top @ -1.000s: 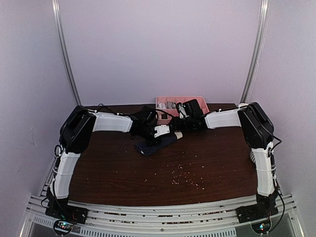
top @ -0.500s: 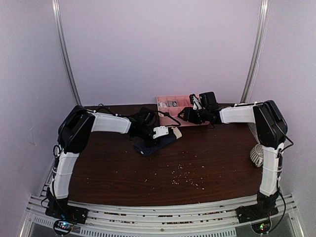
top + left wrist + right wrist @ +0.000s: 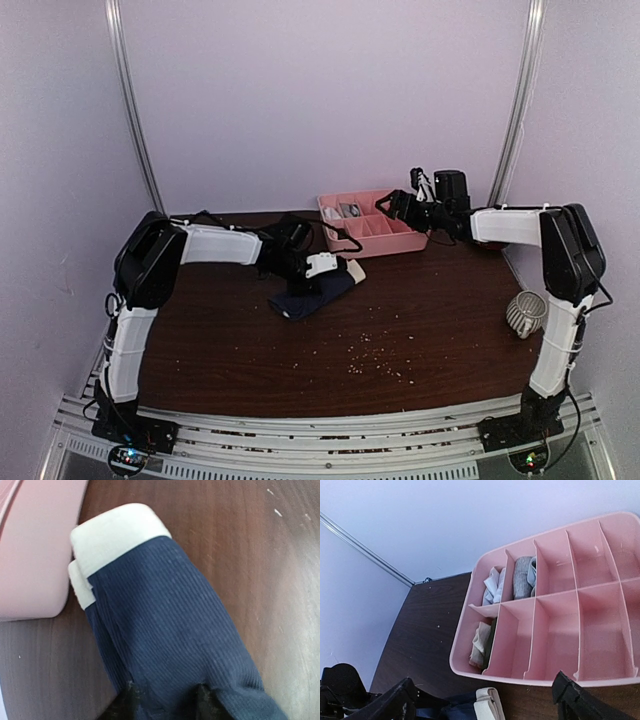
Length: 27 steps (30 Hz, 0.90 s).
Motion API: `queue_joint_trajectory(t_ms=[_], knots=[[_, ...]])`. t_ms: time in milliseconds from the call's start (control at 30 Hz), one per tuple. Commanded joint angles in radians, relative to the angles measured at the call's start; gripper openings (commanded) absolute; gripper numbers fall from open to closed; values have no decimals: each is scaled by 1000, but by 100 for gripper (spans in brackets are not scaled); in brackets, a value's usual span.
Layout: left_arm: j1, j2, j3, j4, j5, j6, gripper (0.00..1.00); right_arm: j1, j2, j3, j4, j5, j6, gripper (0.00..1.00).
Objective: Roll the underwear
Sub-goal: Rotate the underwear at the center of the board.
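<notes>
Left gripper (image 3: 167, 706): we see its two dark fingertips set part-way apart at the leg end of the navy brief, with cloth bulging between them; we cannot tell whether they pinch it or only rest on it
Navy brief (image 3: 165, 630): it lies on the table (image 3: 430, 320) toward the back, left of centre, as a narrow folded bundle, not a tight roll by our reading
Waistband (image 3: 117, 537): the cream end points at the tray and sits just beside its corner; we cannot tell if they touch, and a small flap sticks out on the tray side
Risk, unfolding: we judge the bundle loose, so if the left jaws let go or tug from the leg end alone, the layers may slide apart and the roll must start over
Risk, snag: any push toward the tray may drive the waistband against the pink wall and bunch or skew it
Tray (image 3: 535, 679): a grey roll (image 3: 522, 577), which we take for the grey brief, sits in a back compartment, with other cloth in the two leftmost ones
Right gripper (image 3: 481, 687): its fingers stand wide apart with nothing between them, raised near the tray and well apart from the navy brief
Risk, one hand: with the right gripper up here nothing pins the waistband, so we expect the cloth to drag along the table instead of rolling
</notes>
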Motion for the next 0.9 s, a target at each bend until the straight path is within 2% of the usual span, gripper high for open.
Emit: queue_joint_trajectory(t_ms=[0,300,367,400,533,667,867], knots=[[11,-85,0,-155,63,-21,55,25,-67,-73,-12,-8,-34,100],[26,-256,17,-149,28,-67,85,89,-224,-237,-119,139,-147,100],[42,-304,-32,-146,5,-66,96,115,-277,-286,-130,185,-171,100],[54,-330,-65,-138,-3,-62,98,129,-306,-310,-139,204,-183,100],[124,-448,-267,-53,-38,-4,98,177,-430,-428,-144,255,-210,100],[134,-495,-437,70,-89,72,98,205,-562,-536,-131,283,-211,100],[133,-443,-452,154,-104,68,98,224,-743,-704,-101,323,-204,100]])
